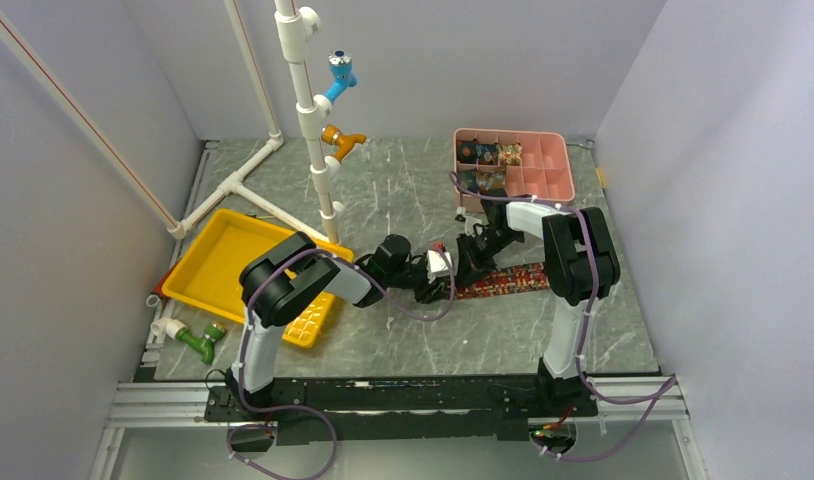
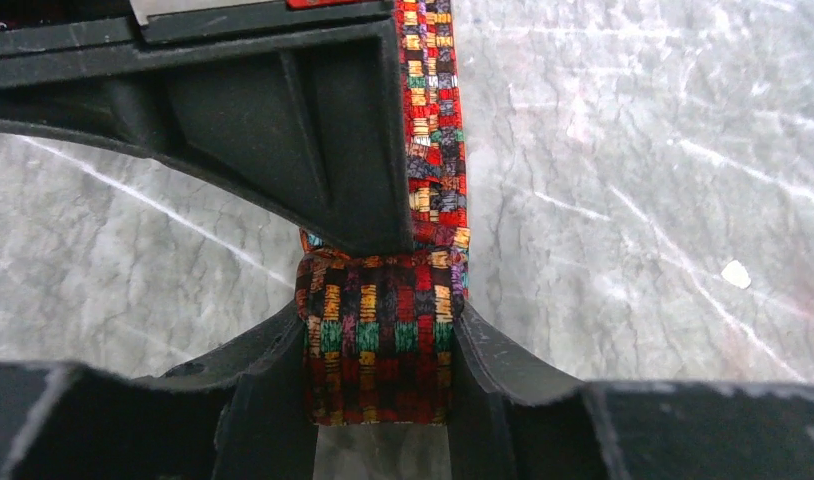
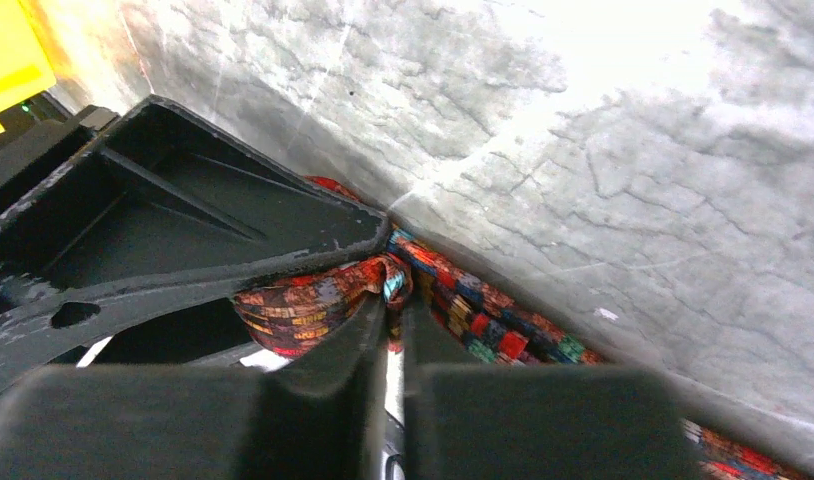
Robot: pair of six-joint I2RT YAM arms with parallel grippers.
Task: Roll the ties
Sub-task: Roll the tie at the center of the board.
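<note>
Tie (image 1: pixel 508 279) flat on desk (image 1: pixel 403 190), long axis left-right, rolled at left end. Arms low, wrists meeting there. Left gripper (image 2: pixel 378 330) jaws clasp rolled end; right gripper (image 3: pixel 391 305) jaws pinched shut on fabric.

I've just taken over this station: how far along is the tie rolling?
Done: several rolled ties sit in the pink tray. In hand: one tie on the table, its end wound into a small roll gripped by the left gripper, the right gripper pinching the fabric. Still to do: wind up its flat strip; the tray has free compartments.
</note>
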